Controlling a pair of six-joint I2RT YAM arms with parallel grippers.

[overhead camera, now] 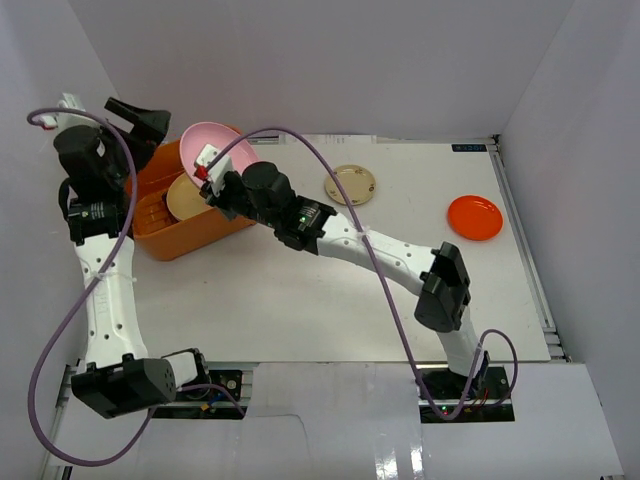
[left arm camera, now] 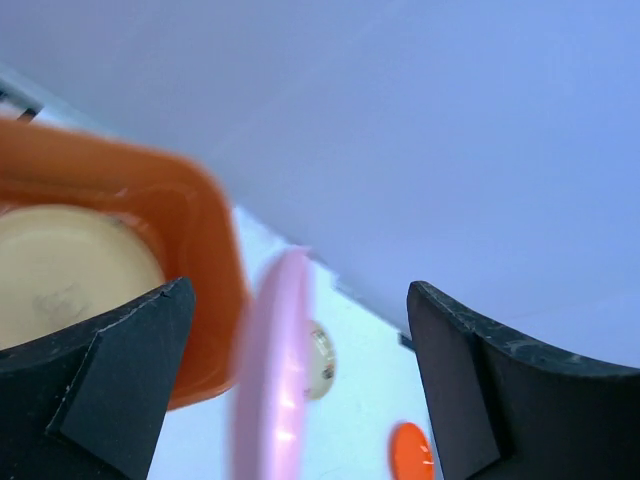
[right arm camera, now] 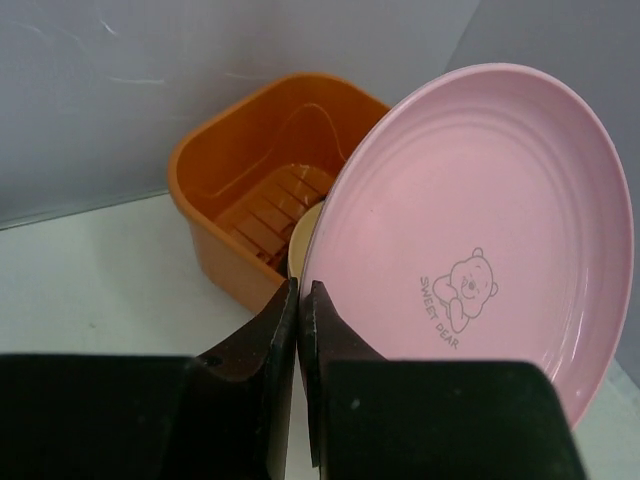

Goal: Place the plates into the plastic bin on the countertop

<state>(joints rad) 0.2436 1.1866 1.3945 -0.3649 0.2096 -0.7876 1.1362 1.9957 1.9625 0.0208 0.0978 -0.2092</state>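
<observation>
Over on the left, the left gripper (overhead camera: pixel 143 128) hung spread wide beside the bin (overhead camera: pixel 190 238), cream plate (overhead camera: pixel 185 198) inside, while the right gripper (right arm camera: pixel 300 300) pinched the pink plate (overhead camera: pixel 225 140) by its rim, tilted above the bin's edge, seemingly ready to drop in, with a beige plate (overhead camera: pixel 350 184) and a red plate (overhead camera: pixel 474 217) lying on the countertop (overhead camera: pixel 300 300) further right.

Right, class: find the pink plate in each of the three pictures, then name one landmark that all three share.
Top view: pink plate in the upper left, tilted at the orange bin's far right corner.
Left wrist: plate edge-on at bottom centre, right of the bin.
Right wrist: plate fills the right half, face showing.
Shared landmark: the orange bin.
</observation>
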